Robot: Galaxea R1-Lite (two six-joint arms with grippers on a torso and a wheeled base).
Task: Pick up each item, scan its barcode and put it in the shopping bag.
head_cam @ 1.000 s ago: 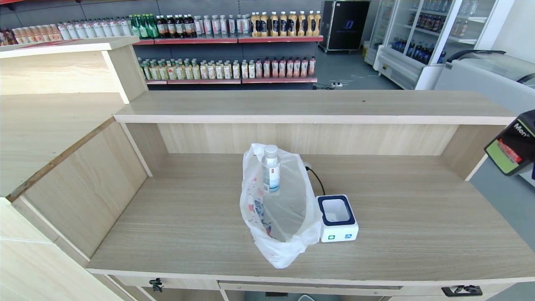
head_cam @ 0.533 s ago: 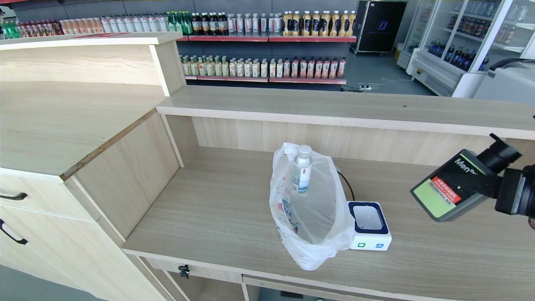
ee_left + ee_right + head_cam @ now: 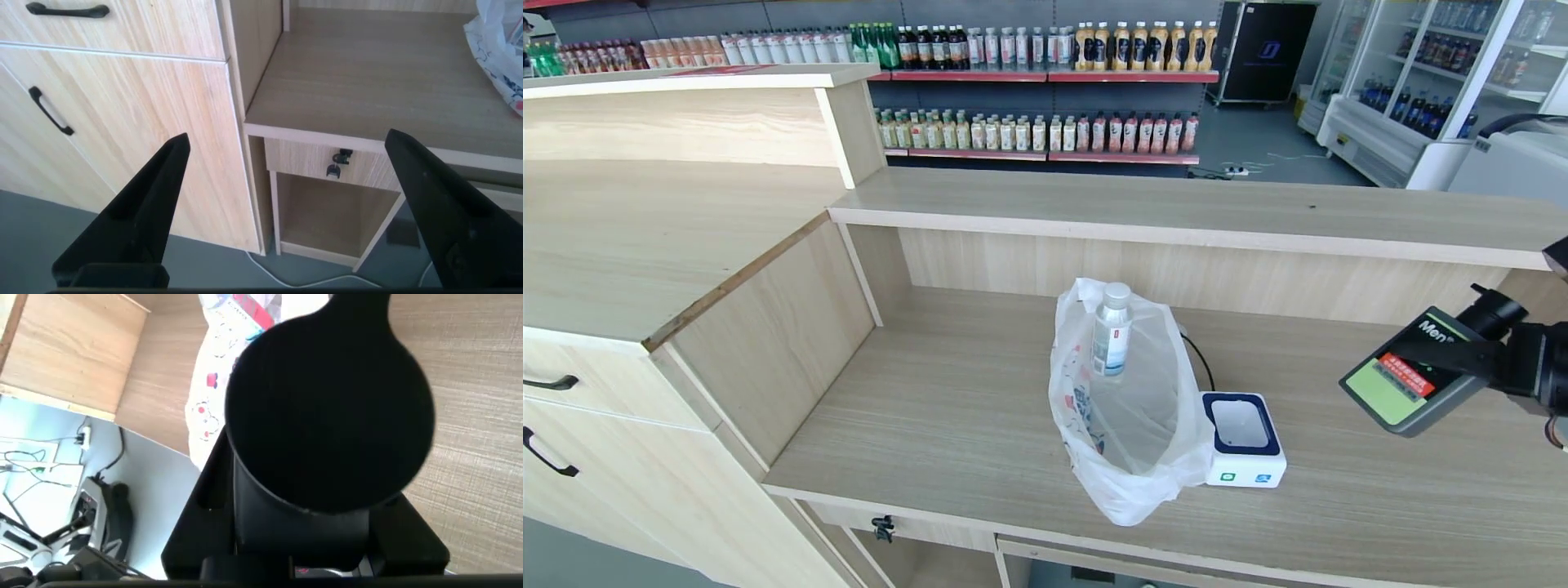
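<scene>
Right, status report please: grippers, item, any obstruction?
Left gripper open, off light wooden counter front. Right gripper shut on dark green-labelled bottle, in the air right of white blue-rimmed scanner box. Nothing between them.

- The worktop (image 3: 947, 425) is light wood-grain, sunk in like a bay: a raised ledge (image 3: 1176, 208) runs along the far side and a slanted side panel (image 3: 768, 343) closes off the left.
- A white plastic shopping bag (image 3: 1094, 457) sits roughly mid-worktop, mouth open upward, with some red and blue print on its left side.
- Just right of it there's a small white scanner (image 3: 1245, 441) with a dark blue frame around its window, facing up. The bag's right side bulges against it.
- A thin black cable (image 3: 1199, 359) lies on the wood, curving from the scanner's far side to behind the bag.
- The near edge has a drawer front below it with a little key (image 3: 882, 529) hanging.
</scene>
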